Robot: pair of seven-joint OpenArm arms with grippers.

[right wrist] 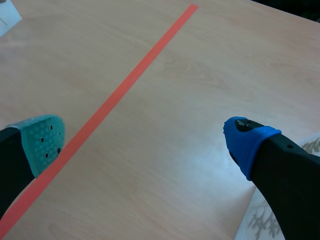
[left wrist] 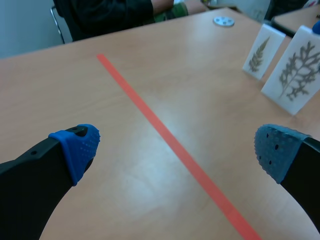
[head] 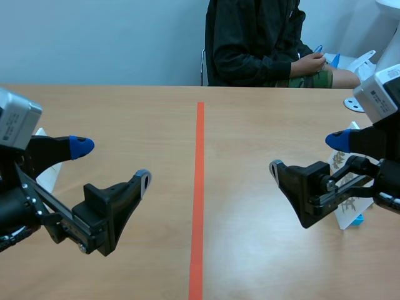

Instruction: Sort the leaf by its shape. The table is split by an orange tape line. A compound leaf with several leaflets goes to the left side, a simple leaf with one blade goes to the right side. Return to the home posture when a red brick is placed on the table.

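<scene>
Left claw [head: 112,164] and right claw [head: 307,153] hung wide and empty over the surface [head: 250,119], two upright leaf cards [left wrist: 295,75] standing right of the tape line [head: 199,187] beside my right claw; I judged them light, stiff, tippy, best pinched across the top edge.

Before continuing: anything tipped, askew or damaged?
Nothing stands out. The smaller leaf card and larger leaf card stand right of the tape line; left gripper and right gripper are open, empty.

Light brown wood-grain table [head: 250,125]; orange-red tape line [head: 199,187]; white flat cards with olive-grey leaf prints [left wrist: 295,75]; blue dotted soft pads [left wrist: 77,147].
</scene>
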